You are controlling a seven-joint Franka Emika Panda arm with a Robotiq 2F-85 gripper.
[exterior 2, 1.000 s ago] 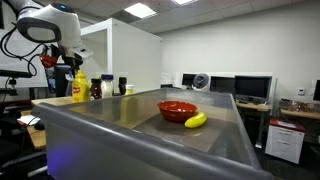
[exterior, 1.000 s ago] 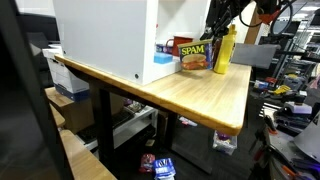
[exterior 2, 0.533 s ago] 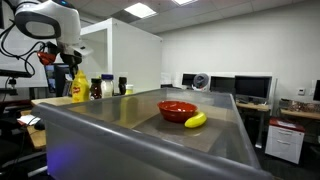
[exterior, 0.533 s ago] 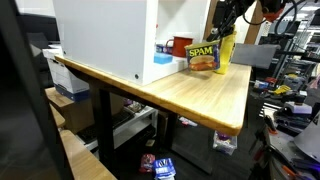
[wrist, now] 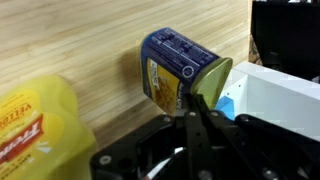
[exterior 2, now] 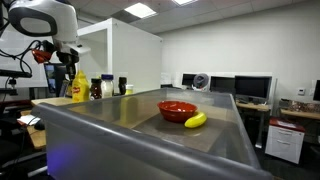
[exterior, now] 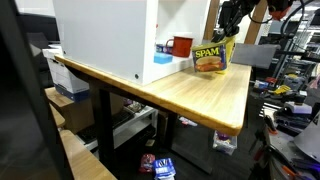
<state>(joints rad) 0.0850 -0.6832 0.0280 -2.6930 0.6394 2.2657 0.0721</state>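
Observation:
A blue and yellow SPAM can (exterior: 208, 59) hangs tilted just above the wooden table (exterior: 200, 100), right in front of a yellow mustard bottle (exterior: 229, 52). My gripper (exterior: 222, 36) comes down from above and is shut on the can's thin rim. In the wrist view the closed fingers (wrist: 193, 108) pinch the edge of the can (wrist: 175, 68) at its pale end face, and the mustard bottle (wrist: 35, 125) fills the lower left. In an exterior view the arm (exterior 2: 45, 20) stands over the mustard bottle (exterior 2: 79, 85); the can is not clear there.
A tall white cabinet (exterior: 100, 40) takes up the table's near left, with a red mug (exterior: 181, 45) and a blue and white box (exterior: 162, 57) inside it. A red bowl (exterior 2: 177, 109) and a banana (exterior 2: 195, 120) lie on a metal surface, dark jars (exterior 2: 105, 88) behind.
The SPAM can has travelled to the right with my gripper, away from the red mug and in front of the mustard bottle. The grip has stayed shut.

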